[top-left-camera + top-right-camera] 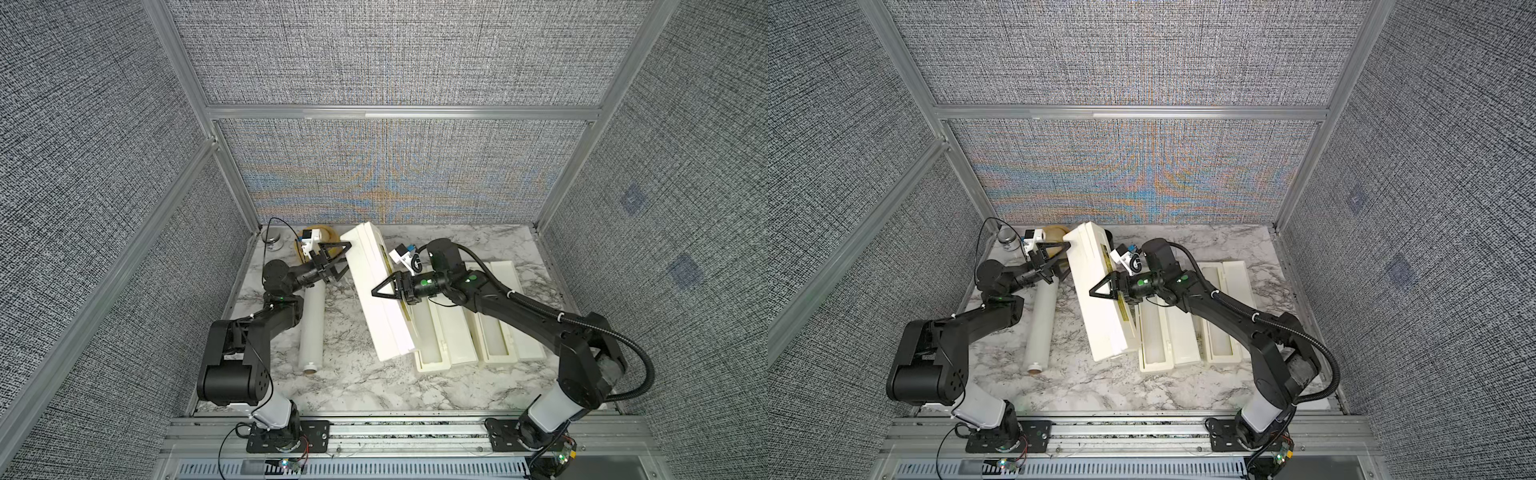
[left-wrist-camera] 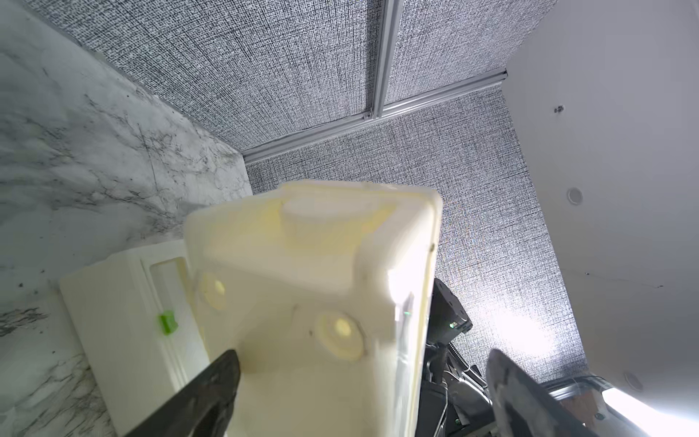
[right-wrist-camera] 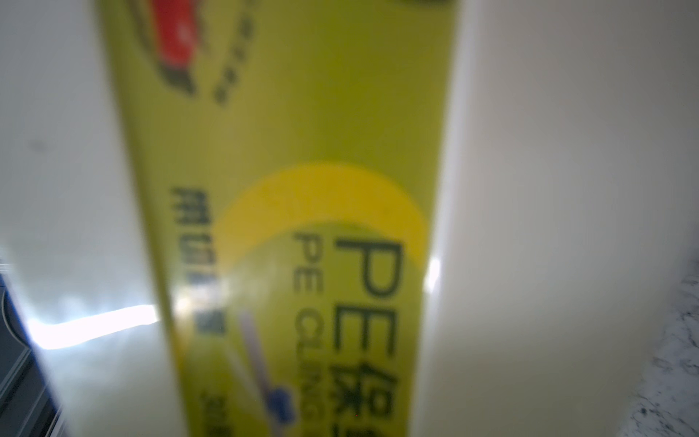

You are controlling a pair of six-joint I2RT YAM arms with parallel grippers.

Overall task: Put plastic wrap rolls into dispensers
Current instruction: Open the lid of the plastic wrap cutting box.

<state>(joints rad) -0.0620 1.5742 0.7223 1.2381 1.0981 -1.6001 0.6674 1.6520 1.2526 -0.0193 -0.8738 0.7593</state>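
A closed cream dispenser (image 1: pixel 376 291) with a yellow label (image 3: pixel 302 189) is held up at a slant in mid-scene. My right gripper (image 1: pixel 384 289) is shut on its middle; the right wrist view shows mostly the label and cream casing, and the fingers are hidden. My left gripper (image 1: pixel 347 257) stands open round the dispenser's far end (image 2: pixel 314 272), one fingertip (image 2: pixel 223 374) against it, the other well apart. One plastic wrap roll (image 1: pixel 312 328) lies on the marble under the left arm, also in a top view (image 1: pixel 1042 328). Two more dispensers (image 1: pixel 432 336) (image 1: pixel 496 332) lie open at the right, with milky troughs.
A small jar (image 1: pixel 273 242) and a brown round thing (image 1: pixel 300 237) sit at the back left corner behind the left gripper. Grey fabric walls with metal rails (image 1: pixel 399 112) close in the marble table (image 1: pixel 357 386) on three sides. The raised dispenser's near end overlaps the nearest open dispenser.
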